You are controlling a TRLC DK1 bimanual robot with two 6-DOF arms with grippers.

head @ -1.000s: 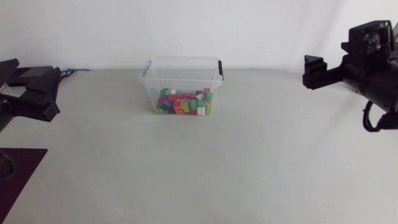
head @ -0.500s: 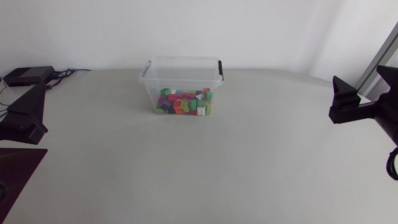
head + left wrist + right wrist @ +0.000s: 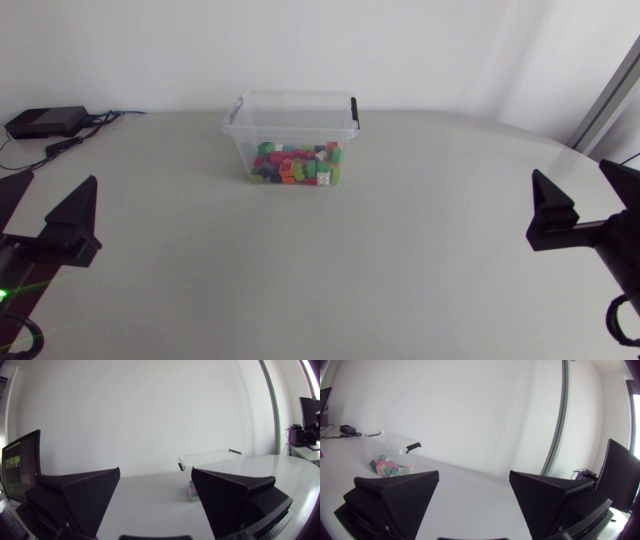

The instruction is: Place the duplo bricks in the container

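Note:
A clear plastic container (image 3: 293,106) with black handle clips stands at the back middle of the table. Many coloured duplo bricks (image 3: 296,166) lie inside it. I see no loose bricks on the table. My left gripper (image 3: 50,192) sits low at the left edge, open and empty, well short of the container. My right gripper (image 3: 574,182) sits at the right edge, likewise open and empty. In the left wrist view the container (image 3: 210,456) stands far ahead of the open gripper (image 3: 155,474). In the right wrist view the container (image 3: 390,441) and its bricks (image 3: 387,466) are far ahead, off to one side of the open gripper (image 3: 474,475).
A black box (image 3: 45,120) with cables lies at the back left corner. The pale table top (image 3: 320,270) spreads wide between both arms and in front of the container.
Both arms have drawn back from the far sides toward the near side edges of the table and sunk lower. Both grippers stayed open. The container has not moved.

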